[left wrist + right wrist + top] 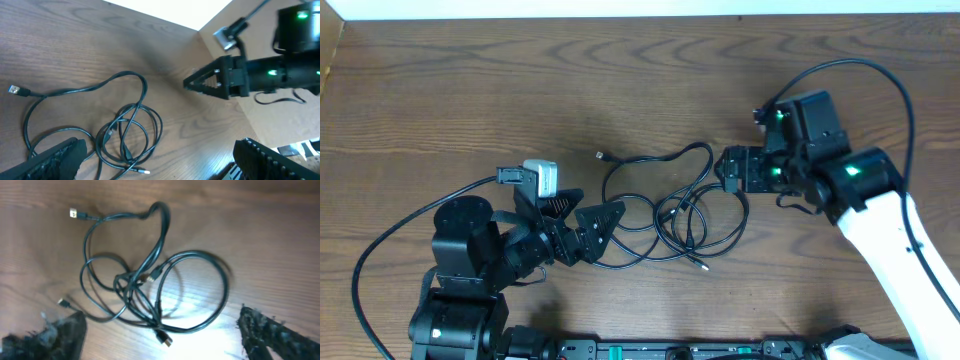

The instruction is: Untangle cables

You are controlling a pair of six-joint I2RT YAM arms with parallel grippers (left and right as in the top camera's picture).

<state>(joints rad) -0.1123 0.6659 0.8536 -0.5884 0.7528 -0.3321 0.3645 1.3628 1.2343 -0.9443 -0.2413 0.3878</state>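
The cables lie as one bunch of thin black loops, knotted at mid-table. One plug points out at the upper left. My left gripper is open just left of the bunch, its fingers high above the table. My right gripper is open at the bunch's upper right edge, holding nothing. In the left wrist view the knot sits ahead of my open left gripper, and the right gripper hovers beyond. In the right wrist view the tangle lies ahead of my open right gripper, with a plug between its fingers.
The wooden table runs to a white wall strip at the back. Thick black arm wires loop at the front left and over the right arm. A fixture rail sits along the front edge.
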